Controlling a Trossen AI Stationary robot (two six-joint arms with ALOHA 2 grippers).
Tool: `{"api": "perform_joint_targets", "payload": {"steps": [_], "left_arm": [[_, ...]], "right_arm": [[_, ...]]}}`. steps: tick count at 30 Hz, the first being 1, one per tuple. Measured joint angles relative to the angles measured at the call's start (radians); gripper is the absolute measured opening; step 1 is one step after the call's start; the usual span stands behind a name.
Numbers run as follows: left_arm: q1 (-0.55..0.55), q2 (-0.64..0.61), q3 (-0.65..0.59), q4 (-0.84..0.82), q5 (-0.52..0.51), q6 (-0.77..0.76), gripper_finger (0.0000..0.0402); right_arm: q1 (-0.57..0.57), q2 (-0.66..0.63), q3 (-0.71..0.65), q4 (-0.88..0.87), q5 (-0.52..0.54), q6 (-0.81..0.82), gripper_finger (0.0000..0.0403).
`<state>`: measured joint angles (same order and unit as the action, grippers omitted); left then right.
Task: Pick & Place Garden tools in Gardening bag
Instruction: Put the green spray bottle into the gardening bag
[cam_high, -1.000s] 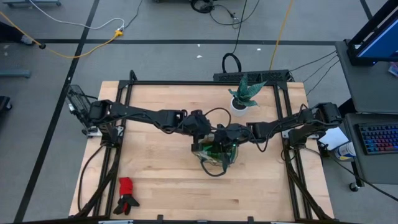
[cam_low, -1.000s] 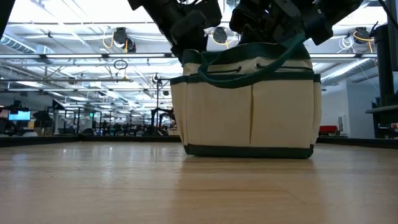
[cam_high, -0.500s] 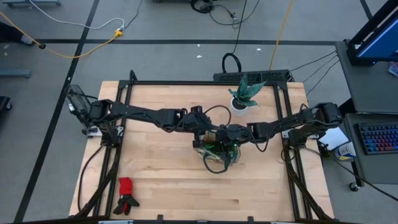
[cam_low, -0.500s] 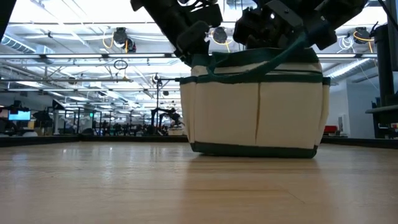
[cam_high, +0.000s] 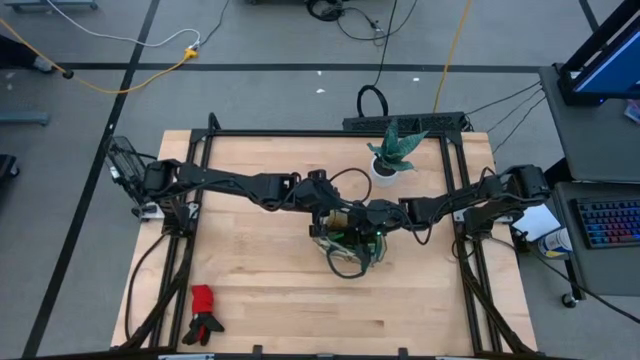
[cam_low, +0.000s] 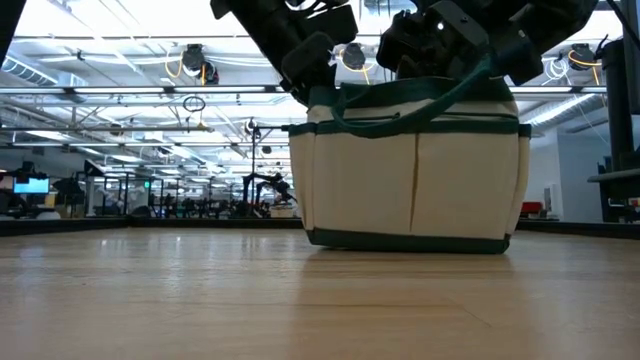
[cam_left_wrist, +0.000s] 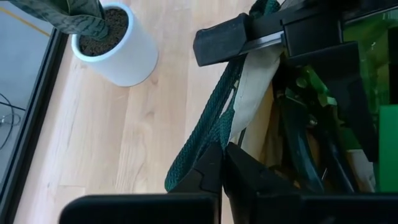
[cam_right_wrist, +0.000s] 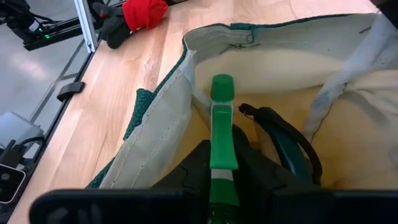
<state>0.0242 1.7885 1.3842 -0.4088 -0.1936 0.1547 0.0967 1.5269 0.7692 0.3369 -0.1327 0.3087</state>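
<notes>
Left gripper (cam_left_wrist: 221, 163) fingers pinch together on beige gardening bag's (cam_low: 410, 170) dark green handle (cam_left_wrist: 208, 134), steadying it mid-table; right gripper (cam_right_wrist: 222, 163) fingers clamp green tool (cam_right_wrist: 222, 134) inside.

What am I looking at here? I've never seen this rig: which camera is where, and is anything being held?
Two dark robot arms work over a wooden table. One picture looks straight down, one looks level across the tabletop, and two come from cameras on the wrists. Mid-table sits the gardening bag. The left end effector is shut on the bag's green handle. The right end effector is inside the bag, around a green tool. Red-and-black gloves lie near a table corner; a potted plant stands at the far edge.
</notes>
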Motion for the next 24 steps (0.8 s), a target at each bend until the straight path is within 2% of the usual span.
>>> {"api": "perform_joint_targets", "payload": {"steps": [7, 12, 15, 19, 24], "left_arm": [[0.001, 0.000, 0.000, 0.001, 0.002, 0.008, 0.0014], [0.001, 0.000, 0.000, 0.003, 0.002, 0.008, 0.0005], [0.001, -0.001, 0.000, 0.003, 0.002, 0.010, 0.0014], [-0.003, -0.002, 0.000, 0.001, 0.002, 0.020, 0.0011], [-0.013, -0.002, 0.000, -0.004, 0.006, 0.019, 0.0012]], "right_arm": [[-0.005, 0.000, 0.000, 0.006, -0.004, 0.004, 0.0086], [-0.005, 0.000, 0.000, 0.008, 0.000, -0.012, 0.0122], [-0.015, 0.000, 0.000, 0.010, 0.080, -0.021, 0.0136], [-0.042, 0.000, 0.000, 0.010, 0.145, -0.012, 0.0135], [-0.076, 0.000, 0.001, -0.008, 0.098, 0.027, 0.0109]]}}
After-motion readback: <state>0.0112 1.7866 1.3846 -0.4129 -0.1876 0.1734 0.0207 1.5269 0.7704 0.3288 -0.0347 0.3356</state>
